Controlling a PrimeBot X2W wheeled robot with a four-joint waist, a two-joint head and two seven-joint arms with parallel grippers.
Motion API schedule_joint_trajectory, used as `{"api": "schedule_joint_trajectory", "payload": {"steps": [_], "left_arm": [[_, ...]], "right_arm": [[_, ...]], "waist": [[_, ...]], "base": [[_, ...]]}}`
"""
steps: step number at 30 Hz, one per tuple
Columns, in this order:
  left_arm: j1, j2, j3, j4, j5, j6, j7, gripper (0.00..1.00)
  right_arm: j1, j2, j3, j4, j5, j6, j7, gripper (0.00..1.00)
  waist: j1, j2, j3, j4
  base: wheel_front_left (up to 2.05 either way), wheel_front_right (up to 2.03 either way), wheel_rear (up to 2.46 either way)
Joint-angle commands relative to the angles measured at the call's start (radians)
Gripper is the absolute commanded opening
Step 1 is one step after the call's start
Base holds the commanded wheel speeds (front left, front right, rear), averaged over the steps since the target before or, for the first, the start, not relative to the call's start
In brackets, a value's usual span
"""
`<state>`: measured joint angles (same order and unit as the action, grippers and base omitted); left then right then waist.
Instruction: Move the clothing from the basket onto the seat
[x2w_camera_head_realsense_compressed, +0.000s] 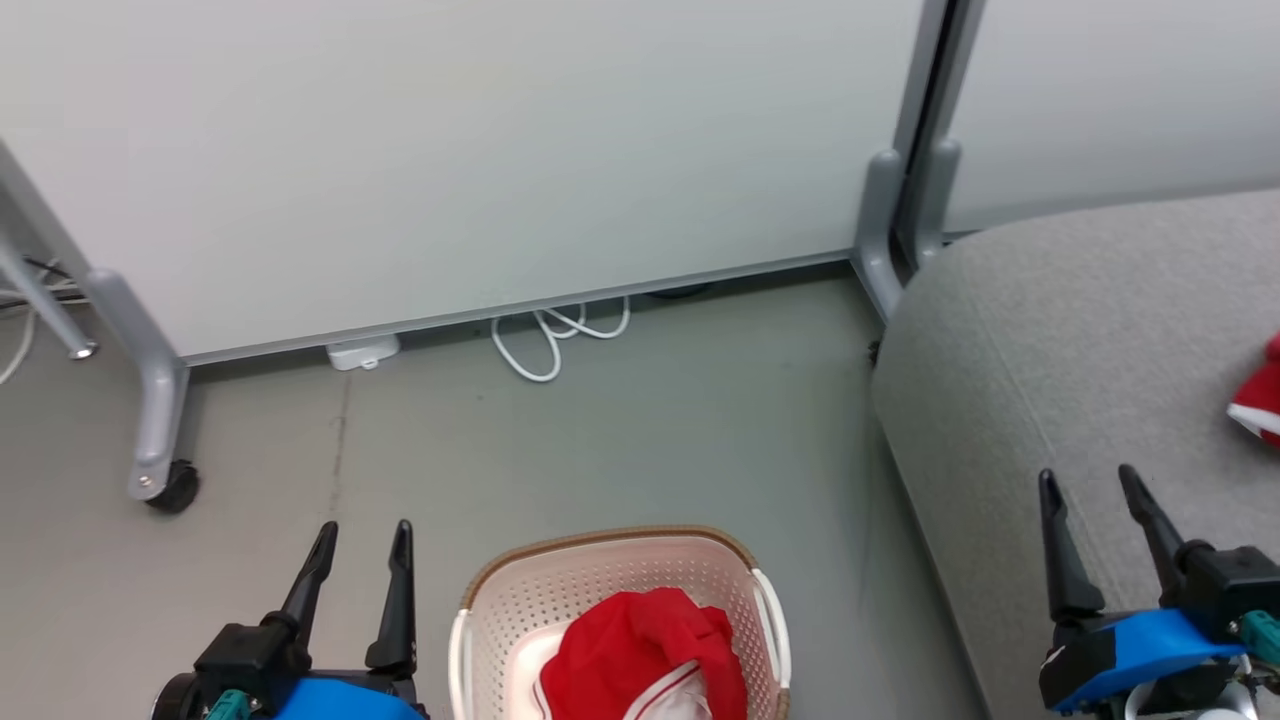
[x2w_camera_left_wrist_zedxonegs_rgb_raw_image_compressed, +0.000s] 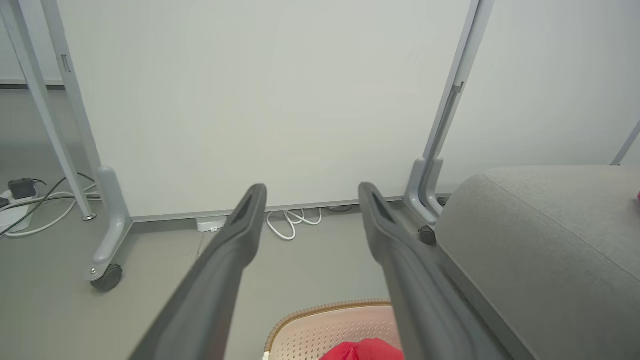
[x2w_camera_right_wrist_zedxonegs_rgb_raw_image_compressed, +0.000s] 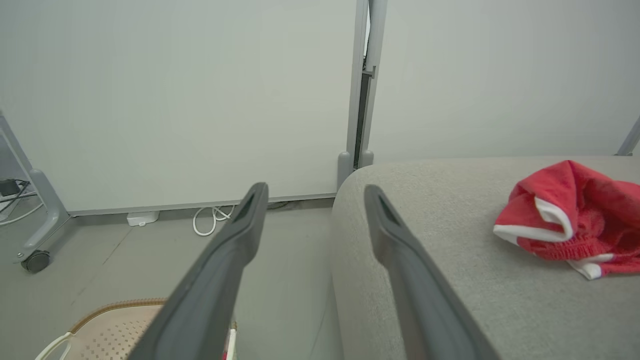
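Two grippers are empty with jaws wide apart: the left gripper (x2w_camera_head_realsense_compressed: 363, 535) stands just left of the basket (x2w_camera_head_realsense_compressed: 600, 560), and the right gripper (x2w_camera_head_realsense_compressed: 1088, 478) is over the sofa's near edge. One red garment (x2w_camera_head_realsense_compressed: 640, 640) lies crumpled in the basket, on the floor beside the sofa (x2w_camera_head_realsense_compressed: 1050, 330). A second red garment (x2w_camera_right_wrist_zedxonegs_rgb_raw_image_compressed: 570, 220) lies on the seat. Judgement: half done. The next move calls for reaching down into the basket, pinching the fabric and lifting it clear of the rim. A white cable (x2w_camera_head_realsense_compressed: 550, 340) lies beyond, below the partition panel (x2w_camera_head_realsense_compressed: 500, 150).

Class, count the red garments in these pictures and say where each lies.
2: a red garment in the basket, another red garment on the grey sofa. More may hide underneath.
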<state>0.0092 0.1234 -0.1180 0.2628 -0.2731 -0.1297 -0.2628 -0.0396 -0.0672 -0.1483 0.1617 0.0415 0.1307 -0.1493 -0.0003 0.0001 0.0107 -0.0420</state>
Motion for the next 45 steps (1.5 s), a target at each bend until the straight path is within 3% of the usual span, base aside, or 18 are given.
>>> {"api": "schedule_joint_trajectory", "payload": {"steps": [1,15,32,40,45], "left_arm": [[0.001,0.002,0.006,0.007,0.001,-0.001,-0.003,1.00],[-0.043,-0.003,0.023,0.053,0.006,-0.001,-0.003,1.00],[-0.063,-0.004,0.014,0.054,0.002,-0.001,-0.003,1.00],[-0.089,-0.007,-0.013,0.054,-0.007,-0.001,-0.003,1.00],[-0.133,-0.011,-0.033,0.052,-0.009,-0.001,-0.003,1.00]], "right_arm": [[0.020,0.006,0.005,-0.014,0.005,0.000,0.005,1.00],[0.069,0.017,0.060,-0.069,0.024,0.000,0.027,1.00],[0.036,0.017,0.100,-0.037,0.054,0.000,0.021,1.00],[-0.006,0.017,0.129,-0.038,0.054,0.000,0.014,1.00],[-0.057,0.017,0.145,-0.062,0.045,0.000,0.010,1.00]], "waist": [[0.0003,-0.0001,-0.013,0.023],[0.0003,-0.0001,-0.016,0.088],[0.0003,-0.0001,0.015,0.082],[0.0003,-0.0001,0.082,0.061],[0.0003,-0.0001,0.178,0.041]], "base": [[0.00,0.00,0.00],[0.00,0.00,0.00],[0.00,0.00,0.00],[0.00,0.00,0.00],[0.00,0.00,0.00]]}}
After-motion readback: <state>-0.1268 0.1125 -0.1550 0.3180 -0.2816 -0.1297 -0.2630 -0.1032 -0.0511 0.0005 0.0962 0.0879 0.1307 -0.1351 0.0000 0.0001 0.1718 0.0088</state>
